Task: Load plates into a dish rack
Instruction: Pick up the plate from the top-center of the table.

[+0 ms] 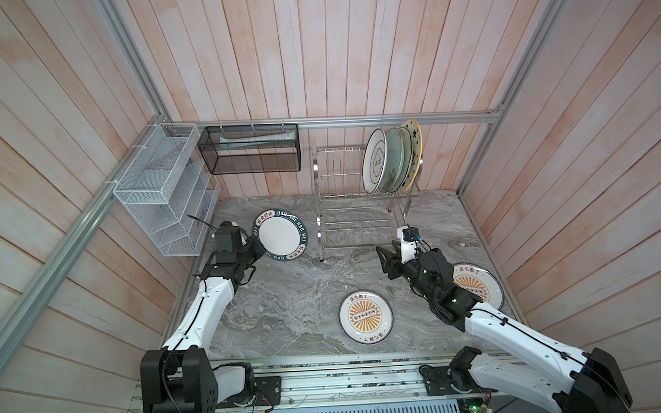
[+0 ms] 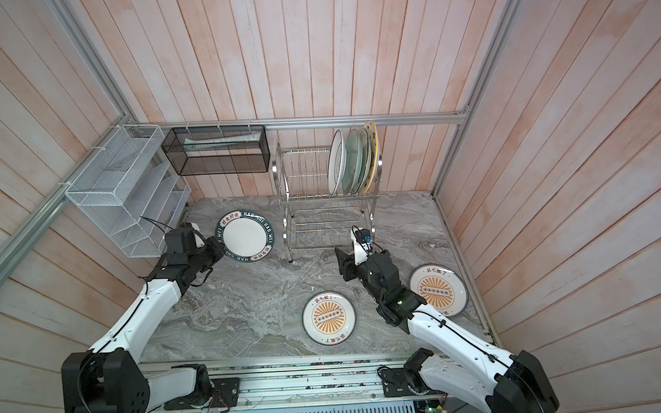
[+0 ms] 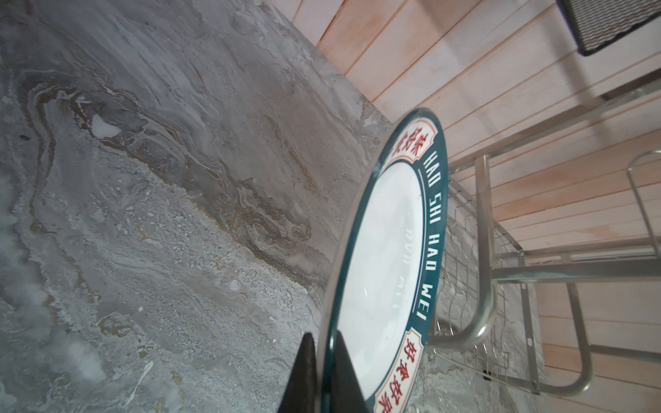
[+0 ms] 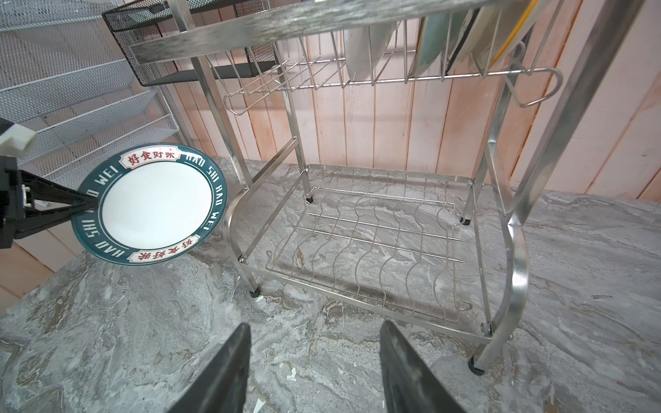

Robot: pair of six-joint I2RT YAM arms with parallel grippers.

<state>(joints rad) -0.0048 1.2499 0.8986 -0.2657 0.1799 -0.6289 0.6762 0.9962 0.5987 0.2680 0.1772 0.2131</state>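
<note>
**Inspector:** What sits nearest the lens?

**Assessor:** The shoulders of the left arm and the right arm. Both arms reach out over the marble table.

**Inspector:** And the dish rack?

**Assessor:** The dish rack stands at the table's far edge, by the wall. Four plates stand on edge at the right end of its upper tier.

**Inspector:** The other plates?

**Assessor:** One sunburst plate lies flat in the open, nearer the front. A second sunburst plate lies flat at the right side, partly under the right arm. The green-lettered plate is tilted just left of the rack's lower tier and looks lifted clear of the table.

**Inspector:** State of the jaws?

**Assessor:** The left gripper is clamped on the green-lettered plate's rim, one finger on each face. The right gripper has its jaws apart and holds nothing, and it faces the rack's lower tier.
</note>
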